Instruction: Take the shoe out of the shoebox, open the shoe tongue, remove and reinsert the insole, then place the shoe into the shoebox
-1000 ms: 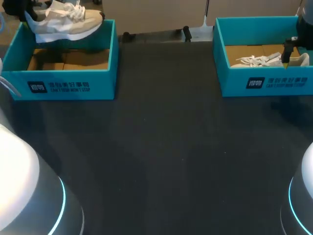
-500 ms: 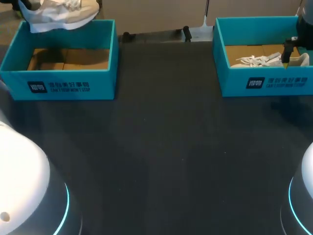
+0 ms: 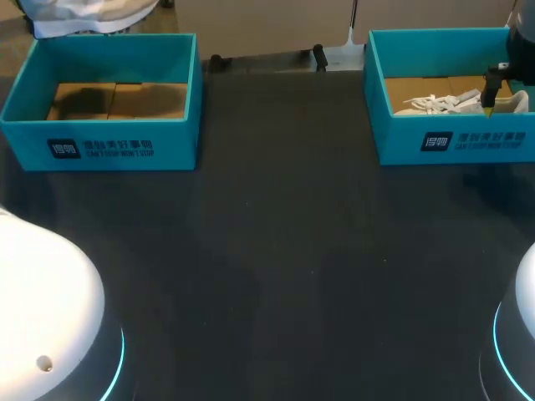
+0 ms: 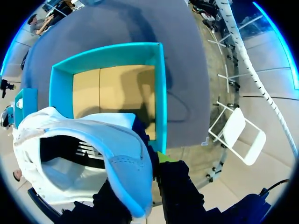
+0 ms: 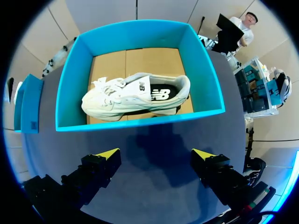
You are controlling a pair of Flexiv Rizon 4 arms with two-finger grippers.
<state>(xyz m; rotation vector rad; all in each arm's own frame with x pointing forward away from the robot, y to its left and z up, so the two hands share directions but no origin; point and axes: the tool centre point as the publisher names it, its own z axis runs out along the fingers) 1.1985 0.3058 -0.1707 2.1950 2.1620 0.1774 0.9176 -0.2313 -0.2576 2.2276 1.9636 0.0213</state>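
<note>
My left gripper is shut on a white shoe at its heel collar, one finger inside the opening and one outside. The shoe hangs high above the left teal shoebox, whose cardboard floor is bare. In the head view only a strip of this shoe shows, above the far rim of that box. A second white shoe stands on its sole in the right teal shoebox. My right gripper stands open above that box's near wall, touching nothing, and shows over the same box as a dark finger.
Dark table cloth spreads between and in front of the two boxes. A black clamp sits at the table's far edge between the boxes.
My left gripper has raised the white shoe up and away from the left box, nearly out of the head view. The right arm has not moved.
</note>
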